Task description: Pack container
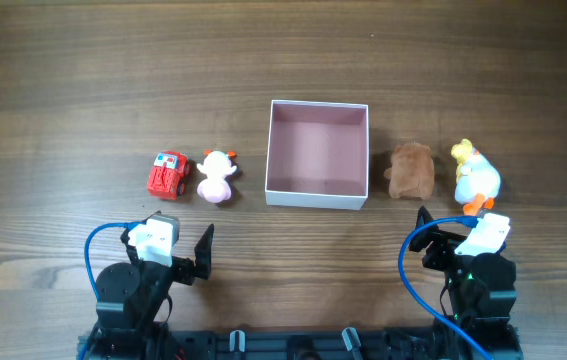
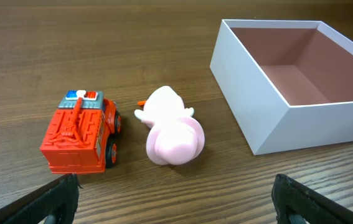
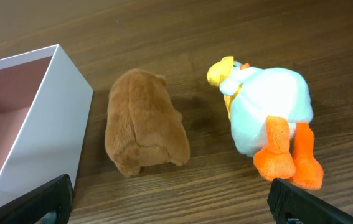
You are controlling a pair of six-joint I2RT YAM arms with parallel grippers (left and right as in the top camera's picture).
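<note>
Looking down from overhead, I see the dark wood-grain table filling the whole frame, with both arms parked at its near edge. The left gripper hovers well above the wood with its black fingers spread wide. Only their tips show, at the two bottom corners of the left wrist view, and nothing is between them. The right gripper is the same: fingers far apart, nothing held, hovering short of the toys on its side.

The container stands near the middle of the table, roughly centred between my two arms and farther out than either of them. It is a square, shallow, lidless box with white outer walls and a dusty pink inside.

To its right lie two plush toys. The white duck is farthest right, on its side, with its orange feet toward the right arm and its yellow head pointing away. The brown plush lies between the duck and the box, close to the right wall but not touching it, with a strip of wood showing on either side.

To the left of the box, the pink plush lies with its rounded end toward the left arm, near the left wall but apart from it. The red fire truck stands on its wheels just beside the pink toy, on the far side from the box, with its rear facing the left gripper and blue and red lights on its roof.
</note>
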